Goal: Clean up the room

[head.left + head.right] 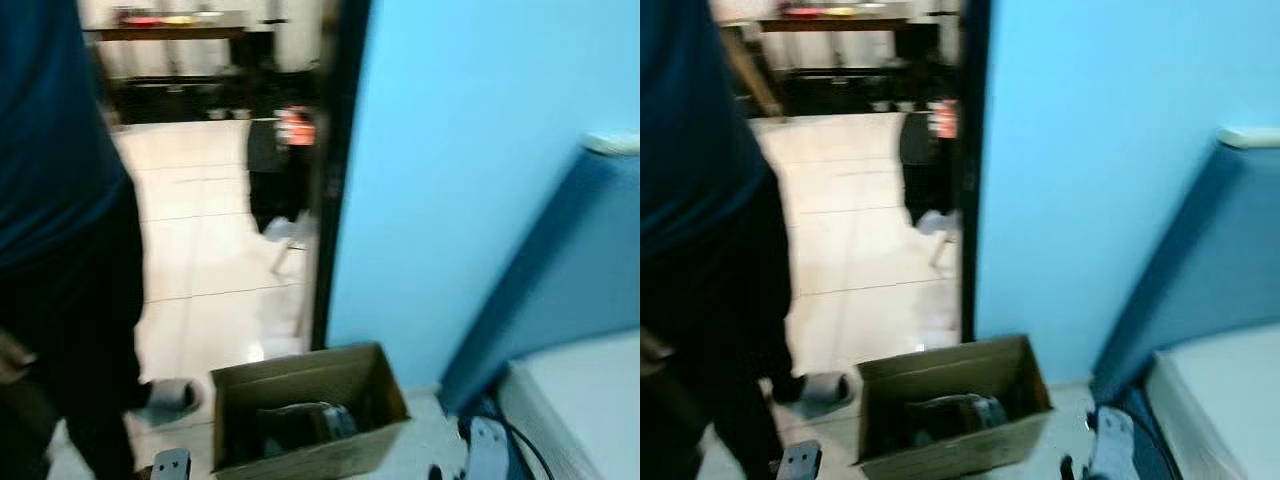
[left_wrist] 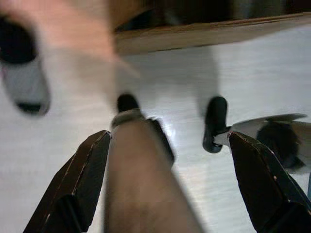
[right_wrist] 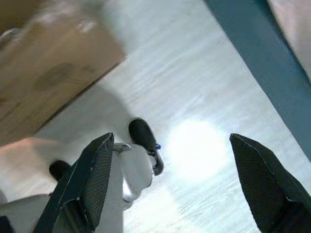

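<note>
Person in dark clothes standing at left; cardboard box sitting open on pale floor by blue wall, likely light, stiff, best gripped at rim. Left gripper and right gripper hanging spread, empty, revealing robot's feet.

You see a pale tiled floor. An open cardboard box rests directly on it; beside the box stands what appears to be a grey slipper.
</note>
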Available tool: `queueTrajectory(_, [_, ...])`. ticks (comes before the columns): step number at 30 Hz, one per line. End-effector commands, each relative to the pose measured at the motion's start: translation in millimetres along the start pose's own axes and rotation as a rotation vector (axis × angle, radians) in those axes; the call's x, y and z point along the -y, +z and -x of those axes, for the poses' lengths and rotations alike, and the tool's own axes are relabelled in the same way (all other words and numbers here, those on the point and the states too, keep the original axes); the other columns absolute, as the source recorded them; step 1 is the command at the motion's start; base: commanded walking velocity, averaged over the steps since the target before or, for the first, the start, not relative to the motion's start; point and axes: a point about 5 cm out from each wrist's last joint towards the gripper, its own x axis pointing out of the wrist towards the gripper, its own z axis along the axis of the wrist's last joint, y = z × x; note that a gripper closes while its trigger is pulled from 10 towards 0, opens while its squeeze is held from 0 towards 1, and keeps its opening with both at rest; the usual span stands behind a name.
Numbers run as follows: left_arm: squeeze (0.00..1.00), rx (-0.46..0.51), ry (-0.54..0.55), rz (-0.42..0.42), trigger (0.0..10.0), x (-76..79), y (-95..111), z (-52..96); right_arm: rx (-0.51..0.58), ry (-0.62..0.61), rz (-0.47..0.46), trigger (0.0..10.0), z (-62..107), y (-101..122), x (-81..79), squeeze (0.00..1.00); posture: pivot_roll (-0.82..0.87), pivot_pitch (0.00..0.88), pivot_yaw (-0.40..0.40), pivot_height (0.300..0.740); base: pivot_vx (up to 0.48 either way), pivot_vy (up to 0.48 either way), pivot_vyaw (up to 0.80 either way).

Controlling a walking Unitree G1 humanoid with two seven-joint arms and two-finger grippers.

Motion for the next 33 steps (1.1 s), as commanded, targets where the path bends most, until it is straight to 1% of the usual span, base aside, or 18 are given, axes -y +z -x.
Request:
queueTrajectory(1, [0.0, -0.033, 0.009, -0.013, 10.0, -0.1, -5, 0.3, -0.046, -0.036, 0.009, 10.0, 2.2, -15, 9.9, 0.0, -0.02, 0.033, 0.005, 0.701, 0.0, 0.0, -0.7])
queueTrajectory(3, [0.0, -0.036, 0.013, -0.031, 10.0, 0.3, -3, -0.2, -0.084, -0.063, 0.011, 10.0, 4.8, -27, 18.3, 0.0, -0.03, 0.031, 0.007, 0.701, 0.0, 0.0, -0.7])
queueTrajectory(5, [0.0, -0.036, 0.014, -0.033, 10.0, 0.4, -3, -0.3, -0.087, -0.064, 0.008, 10.0, 5.0, -28, 18.6, 0.0, -0.04, 0.028, 0.009, 0.701, 0.0, 0.0, -0.7])
queueTrajectory(13, [0.0, -0.038, 0.01, -0.034, 10.0, 2.4, -2, -0.8, -0.083, -0.058, 0.008, 10.0, 4.2, -25, 16.3, 0.0, -0.04, 0.022, 0.01, 0.701, 0.0, 0.0, -0.71])
queueTrajectory(15, [0.0, -0.042, 0.009, -0.044, 10.0, 4.0, -2, -1.2, -0.074, -0.047, 0.031, 10.0, 3.0, -20, 12.8, 0.0, -0.04, 0.009, 0.008, 0.701, 0.0, 0.0, -0.71])
queueTrajectory(19, [0.0, -0.043, 0.007, -0.05, 10.0, 5.2, -2, -1.6, -0.07, -0.039, 0.051, 10.0, 2.4, -17, 10.3, 0.0, -0.04, 0.0, 0.004, 0.701, 0.0, 0.0, -0.71])
queueTrajectory(21, [0.0, -0.048, 0.004, -0.06, 10.0, 5.0, -3, -1.4, -0.076, -0.029, 0.077, 10.0, 2.1, -16, 7.8, 0.0, -0.04, 0.0, 0.002, 0.701, 0.0, 0.0, -0.71])
queueTrajectory(26, [0.0, -0.055, 0.007, -0.079, 10.0, 5.4, -4, -1.3, -0.088, -0.019, 0.108, 10.0, 2.1, -18, 5.2, 0.0, -0.04, 0.0, 0.0, 0.701, 0.0, 0.0, -0.71])
queueTrajectory(33, [0.0, -0.061, 0.012, -0.093, 10.0, 4.0, -5, -0.9, -0.103, -0.01, 0.134, 10.0, 2.3, -20, 3.7, 0.0, -0.04, 0.0, 0.005, 0.701, 0.0, 0.0, -0.71])
